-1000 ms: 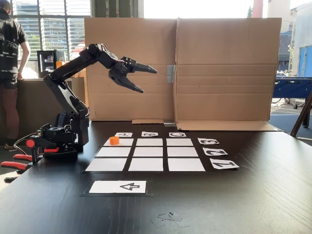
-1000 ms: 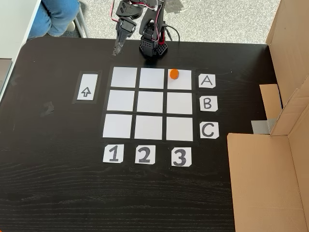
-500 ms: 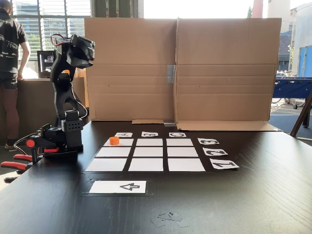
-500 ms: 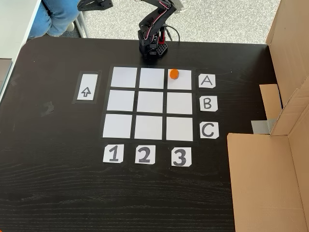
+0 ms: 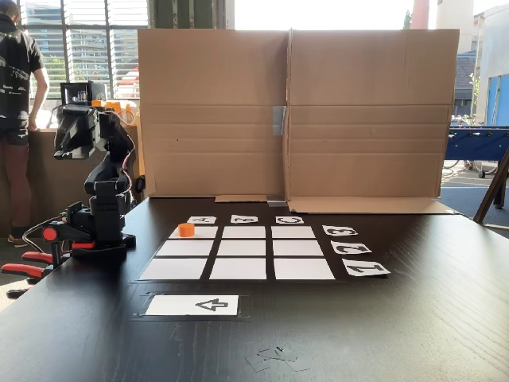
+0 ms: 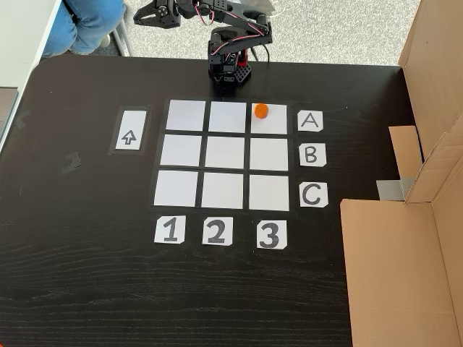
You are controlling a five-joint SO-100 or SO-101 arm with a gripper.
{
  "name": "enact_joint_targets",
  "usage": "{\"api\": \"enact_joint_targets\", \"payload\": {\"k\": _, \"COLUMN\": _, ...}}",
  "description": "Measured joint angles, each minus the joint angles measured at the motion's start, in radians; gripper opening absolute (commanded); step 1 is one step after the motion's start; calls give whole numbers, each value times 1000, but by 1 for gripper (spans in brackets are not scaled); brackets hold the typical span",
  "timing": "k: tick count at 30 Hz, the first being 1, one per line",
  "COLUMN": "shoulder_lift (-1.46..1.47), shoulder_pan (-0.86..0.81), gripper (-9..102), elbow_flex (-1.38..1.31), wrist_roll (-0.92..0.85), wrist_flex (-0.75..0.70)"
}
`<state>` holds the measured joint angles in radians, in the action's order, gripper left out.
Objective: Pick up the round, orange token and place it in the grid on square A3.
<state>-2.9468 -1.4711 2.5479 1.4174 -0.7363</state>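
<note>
- Nine white cells make up the grid (image 6: 224, 154), 3x3, w/ black gaps; bare table (image 6: 87, 282) surrounds it on all sides in the top-down fixed view.
- Cardboard wall (image 5: 294, 111) stands along one table edge, well apart from the grid.
- Count: 1 token (image 6: 261, 110), 6 label cards (A, B, C, 1, 2, 3), 1 arrow card (image 6: 129, 137), 1 arm.
- Token sits upright on square A3 (image 6: 270, 123), near the cell's edge toward the arm base (image 6: 230, 69).
- Gripper (image 6: 139, 17) is folded back beyond the table edge, jaws slightly apart, holding nothing.
- Token lies well apart from the gripper, w/ the arm base between them.
- Person (image 5: 16, 119) stands by the window, off the table.
</note>
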Motion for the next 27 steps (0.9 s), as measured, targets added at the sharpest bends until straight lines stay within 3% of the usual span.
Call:
{"api": "enact_joint_targets", "payload": {"k": 7, "shoulder_lift": -342, "shoulder_pan": -58, "gripper": 0, "elbow_flex": 267, "wrist_roll": 14, "wrist_flex": -110}}
{"api": "enact_joint_targets", "payload": {"k": 27, "shoulder_lift": -373, "shoulder_pan": -124, "gripper": 0, "elbow_flex": 462, "wrist_roll": -20, "wrist_flex": -140}}
